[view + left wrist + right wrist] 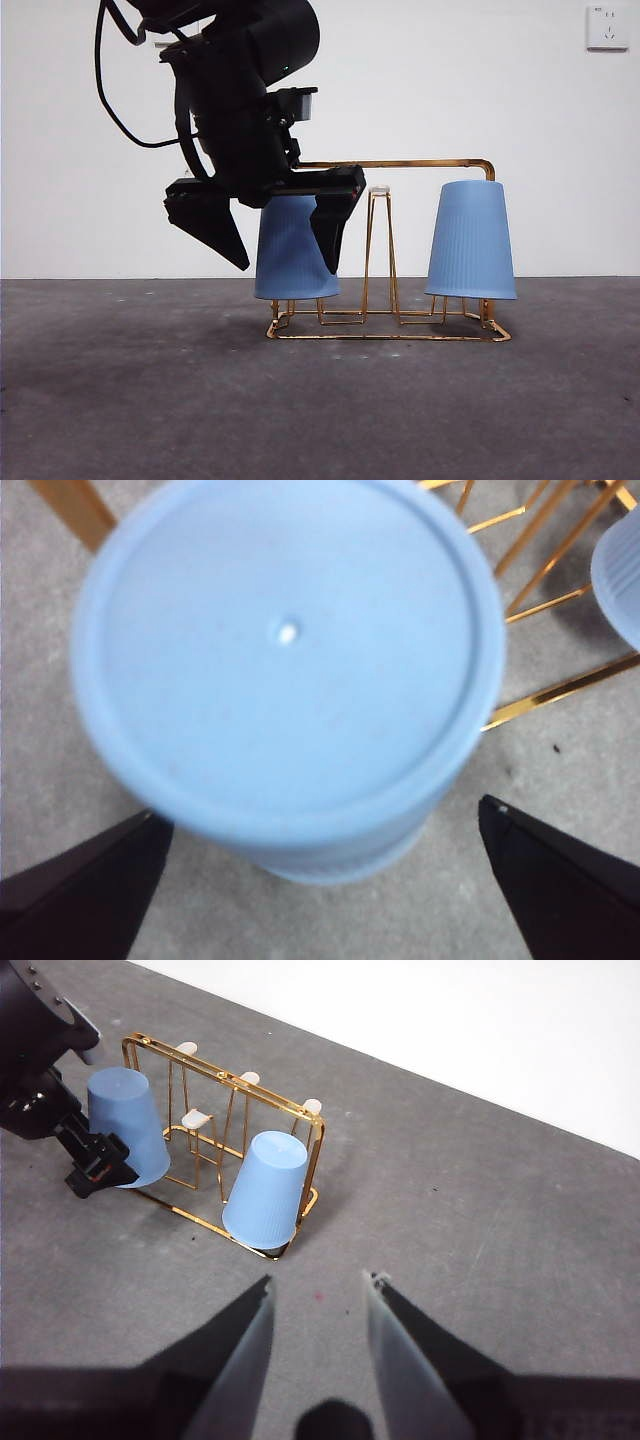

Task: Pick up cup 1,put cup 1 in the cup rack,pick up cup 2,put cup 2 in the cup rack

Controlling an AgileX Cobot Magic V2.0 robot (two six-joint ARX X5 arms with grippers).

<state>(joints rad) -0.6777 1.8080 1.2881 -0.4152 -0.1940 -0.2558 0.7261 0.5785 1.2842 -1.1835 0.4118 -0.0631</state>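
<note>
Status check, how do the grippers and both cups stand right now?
Left gripper open, jaws either side of one blue cup on the cup rack. Right gripper open, empty, back from the rack. Other blue cup racked. Nothing in the way.

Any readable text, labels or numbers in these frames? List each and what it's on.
None readable.
The two blue cups: plain ribbed plastic, no print.
The gold wire cup rack: no label.
White wall socket: no legible marking, too small to tell.
Left gripper and its arm: no legible lettering in the front view.
Right gripper: bare black jaws.
</note>
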